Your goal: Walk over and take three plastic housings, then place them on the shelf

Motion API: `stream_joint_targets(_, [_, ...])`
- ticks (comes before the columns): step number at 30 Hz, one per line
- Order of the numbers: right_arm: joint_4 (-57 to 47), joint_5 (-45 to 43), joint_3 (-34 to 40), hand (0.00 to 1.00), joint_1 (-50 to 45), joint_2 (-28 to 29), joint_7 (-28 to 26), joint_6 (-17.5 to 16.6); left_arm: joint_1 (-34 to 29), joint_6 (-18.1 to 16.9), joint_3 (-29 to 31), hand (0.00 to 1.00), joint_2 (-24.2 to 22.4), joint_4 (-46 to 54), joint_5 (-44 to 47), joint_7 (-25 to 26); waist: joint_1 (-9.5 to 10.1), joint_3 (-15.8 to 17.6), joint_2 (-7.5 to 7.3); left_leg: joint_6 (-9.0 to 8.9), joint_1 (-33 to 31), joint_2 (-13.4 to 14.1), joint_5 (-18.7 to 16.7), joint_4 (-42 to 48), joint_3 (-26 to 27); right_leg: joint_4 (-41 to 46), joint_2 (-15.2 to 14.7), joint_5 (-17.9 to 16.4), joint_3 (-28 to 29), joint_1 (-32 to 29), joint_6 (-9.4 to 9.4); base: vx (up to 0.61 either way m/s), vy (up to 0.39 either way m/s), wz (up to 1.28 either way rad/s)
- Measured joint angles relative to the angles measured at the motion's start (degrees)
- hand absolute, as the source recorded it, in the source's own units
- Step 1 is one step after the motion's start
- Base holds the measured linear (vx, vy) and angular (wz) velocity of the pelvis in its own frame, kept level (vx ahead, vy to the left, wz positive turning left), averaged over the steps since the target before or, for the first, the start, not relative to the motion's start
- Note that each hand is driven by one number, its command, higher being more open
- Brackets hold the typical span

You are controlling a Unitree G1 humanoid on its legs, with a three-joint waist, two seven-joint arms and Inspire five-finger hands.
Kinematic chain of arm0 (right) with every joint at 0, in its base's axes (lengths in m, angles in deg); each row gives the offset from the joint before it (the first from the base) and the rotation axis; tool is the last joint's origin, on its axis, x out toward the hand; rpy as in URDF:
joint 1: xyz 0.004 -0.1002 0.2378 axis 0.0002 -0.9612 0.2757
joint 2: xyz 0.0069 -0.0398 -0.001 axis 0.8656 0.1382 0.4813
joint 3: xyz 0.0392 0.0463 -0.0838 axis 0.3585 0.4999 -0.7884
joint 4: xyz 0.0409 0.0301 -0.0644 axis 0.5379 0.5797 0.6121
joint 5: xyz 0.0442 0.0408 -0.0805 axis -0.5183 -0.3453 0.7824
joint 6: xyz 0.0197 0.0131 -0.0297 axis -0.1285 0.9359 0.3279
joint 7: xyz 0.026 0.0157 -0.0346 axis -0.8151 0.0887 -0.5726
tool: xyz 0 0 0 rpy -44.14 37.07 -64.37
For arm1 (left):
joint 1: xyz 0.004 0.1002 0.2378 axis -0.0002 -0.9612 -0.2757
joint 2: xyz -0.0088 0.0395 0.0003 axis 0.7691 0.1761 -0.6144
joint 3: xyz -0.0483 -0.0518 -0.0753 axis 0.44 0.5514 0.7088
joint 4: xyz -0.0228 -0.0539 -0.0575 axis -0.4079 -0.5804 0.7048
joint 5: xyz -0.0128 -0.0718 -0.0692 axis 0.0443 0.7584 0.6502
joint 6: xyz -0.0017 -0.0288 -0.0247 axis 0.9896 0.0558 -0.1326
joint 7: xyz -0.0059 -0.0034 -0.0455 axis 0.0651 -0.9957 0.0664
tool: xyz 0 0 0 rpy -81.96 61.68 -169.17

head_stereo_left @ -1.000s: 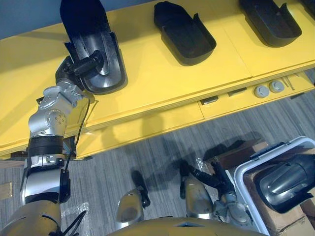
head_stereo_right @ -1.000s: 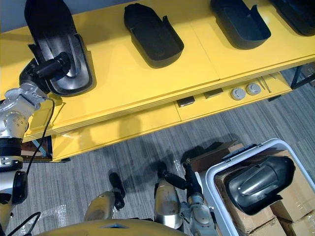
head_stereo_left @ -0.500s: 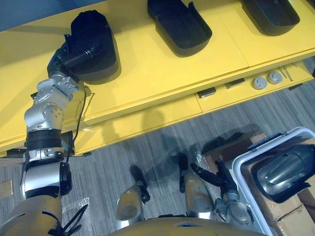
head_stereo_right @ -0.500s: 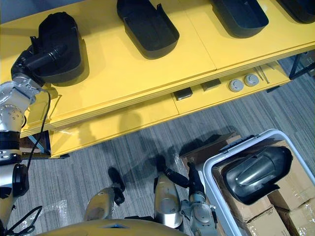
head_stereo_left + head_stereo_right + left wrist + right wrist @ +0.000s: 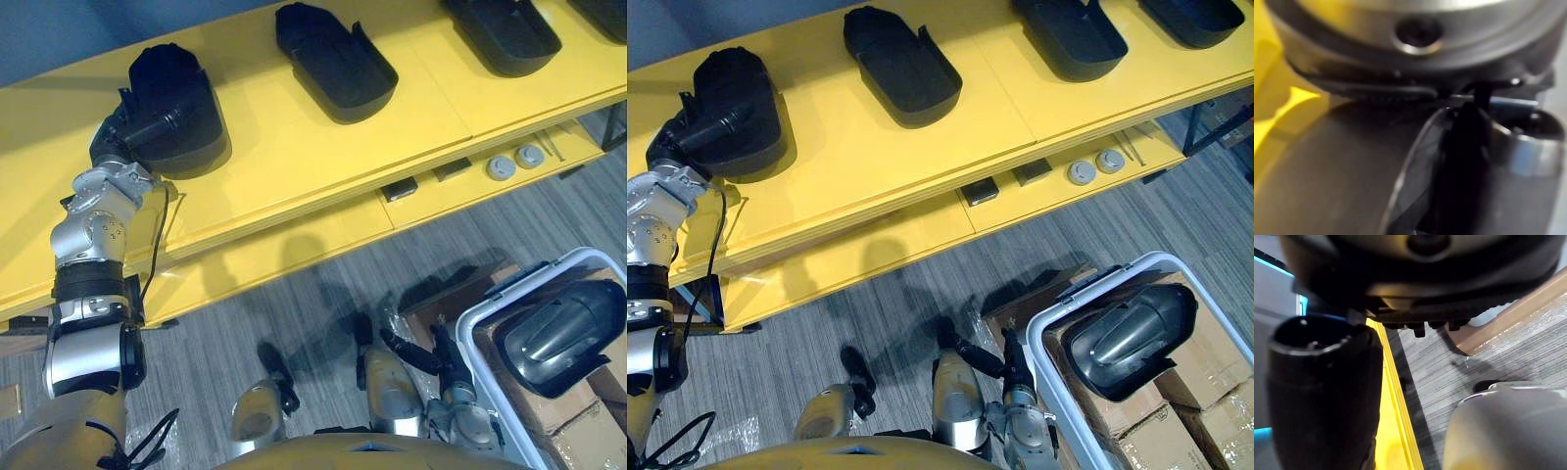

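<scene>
Four black housings are seen on the yellow shelf (image 5: 294, 166). The left housing (image 5: 181, 88) lies hollow side up near the shelf's left end. The second housing (image 5: 333, 64) and the third housing (image 5: 500, 29) lie hollow side up further along towards the right end, well apart from each other, and a fourth is cut off at the far right. The left hand (image 5: 132, 137) is laid against the near end of the left housing. Whether that hand clasps the housing or merely rests on it cannot be told, the left wrist view being too close to settle it. The right hand (image 5: 421, 354) hangs low over the floor with its fingers loosely straight and nothing held. One more housing, the spare housing (image 5: 558, 333), is seen in a white-rimmed bin (image 5: 578, 262) at the lower right.

The housings are judged to be stiff moulded shells, light for their bulk and unlikely to be harmed by firm handling. The smooth rounded back is expected to be slippery and too broad to be clasped. A surer hold is judged to be had at the thin wall of the hollow side, with the thumb placed inside and the fingers outside. A shell held by one end may be expected to swing.
</scene>
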Motion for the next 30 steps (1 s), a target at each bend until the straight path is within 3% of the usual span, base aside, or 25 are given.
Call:
stream_joint_targets(4, [3.9, 0.0, 0.4, 1.00, -0.5, 0.4, 0.8, 0.0, -2.2, 0.0, 0.7, 1.00, 0.1, -3.0, -8.7, 1.7, -1.20, -3.2, 0.73, -0.45, 3.6, 0.1, 1.2, -3.3, 1.0, -1.4, 1.0, 0.2, -0.1, 2.3, -0.08, 0.10, -0.002, -0.11])
stream_joint_targets(8, [5.8, 0.2, 2.0, 1.00, -1.9, 1.2, 1.4, 0.0, -6.4, 1.3, 0.6, 1.00, 0.2, -4.9, -15.7, 0.1, -1.35, -7.4, 2.09, -0.92, 7.0, 0.3, 0.6, -4.1, 2.3, -4.3, 1.9, 0.9, 0.1, 6.2, -0.42, 0.18, 0.018, -0.13])
stream_joint_targets(12, [8.2, 0.2, 2.9, 1.00, -2.1, 2.6, 1.5, -0.2, -7.9, 3.1, 0.5, 1.00, 0.2, -4.8, -21.3, -2.9, -1.29, -10.5, 1.80, -1.38, 8.6, 0.4, 0.1, -4.0, 2.5, -5.5, 2.3, 0.8, -0.1, 8.4, -0.68, 0.10, 0.012, 0.00])
stream_joint_targets(18, [10.9, 0.1, 3.9, 1.00, -1.8, 3.0, 1.9, -2.4, -8.2, 5.8, -0.7, 1.00, 0.3, -4.8, -25.7, -6.9, -1.34, -11.6, 2.11, -1.63, 10.2, 0.4, -0.3, -4.0, 2.6, -6.0, 2.3, 0.7, -0.2, 10.2, -0.76, 0.01, 0.004, -0.01])
stream_joint_targets(23, [12.9, 0.0, 5.1, 1.00, -2.1, 3.0, 4.2, -2.8, -10.2, 6.1, -2.8, 1.00, 0.3, -4.8, -24.5, -9.9, -1.36, -13.9, 3.23, -1.61, 10.3, 0.3, -0.3, -4.1, 2.5, -6.1, 2.2, 0.7, -0.3, 10.5, -0.74, -0.02, -0.005, 0.01])
stream_joint_targets(30, [10.8, 0.0, 8.2, 1.00, -2.2, 5.2, 8.4, -3.9, -18.2, 5.0, -4.0, 1.00, 0.1, 1.8, -8.0, -10.6, -1.03, -15.5, 4.51, -1.50, 10.1, 0.4, -0.5, -4.1, 1.8, -7.0, 2.2, 0.8, -0.7, 10.9, -0.86, -0.01, -0.004, 0.02])
